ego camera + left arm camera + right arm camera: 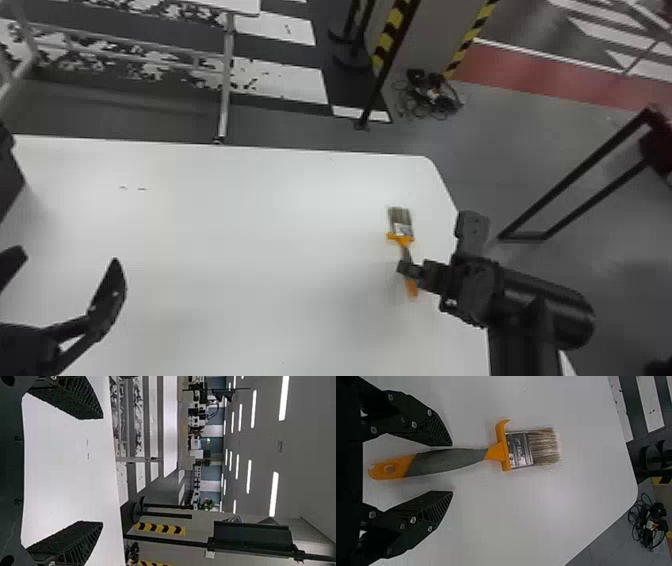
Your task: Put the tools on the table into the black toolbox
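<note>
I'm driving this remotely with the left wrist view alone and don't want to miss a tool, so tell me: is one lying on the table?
Observer: Yes, a paintbrush lies near the right end of the table.
Operator: Which way do its bristles point?
Observer: The bristles point away from the robot, towards the table's far edge.
Operator: And where's the right gripper?
Observer: The right gripper is open at the brush's handle, one finger on each side.

Brush [400, 229]: between the fingers of right gripper [409, 270]
Handle [449, 460]: one finger just beside, wider gap opposite
Table [225, 215]: passage between left gripper [68, 261] and brush
</note>
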